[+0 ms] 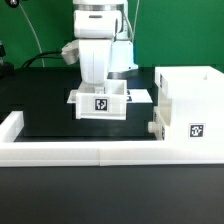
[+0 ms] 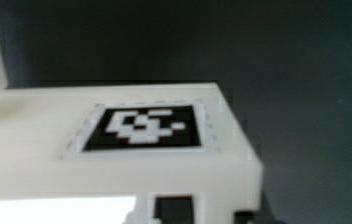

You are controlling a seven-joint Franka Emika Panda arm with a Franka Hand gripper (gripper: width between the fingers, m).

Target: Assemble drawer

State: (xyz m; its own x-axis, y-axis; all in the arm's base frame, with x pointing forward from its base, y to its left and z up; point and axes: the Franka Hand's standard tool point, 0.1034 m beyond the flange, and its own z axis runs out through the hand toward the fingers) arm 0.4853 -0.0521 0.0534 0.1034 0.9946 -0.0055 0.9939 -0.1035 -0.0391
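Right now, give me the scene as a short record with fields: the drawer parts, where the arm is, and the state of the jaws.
cabinet shell: at the exterior view's right, upright, tagged
tagged tray: mid-table, under the arm
flat tagged sheet: behind it, on the table
gripper: low over the tagged tray
jaws: hidden, state unclear
border wall: along the front

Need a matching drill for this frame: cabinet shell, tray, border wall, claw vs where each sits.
Things:
1. cabinet shell
2. tray
3. border wall
4. claw

Places:
A. along the mat's front edge
B. at the exterior view's right
C. middle of the mat, tag facing the camera
D. directly above the tray, fingers hidden

Pairs: 1-B, 2-C, 3-A, 4-D
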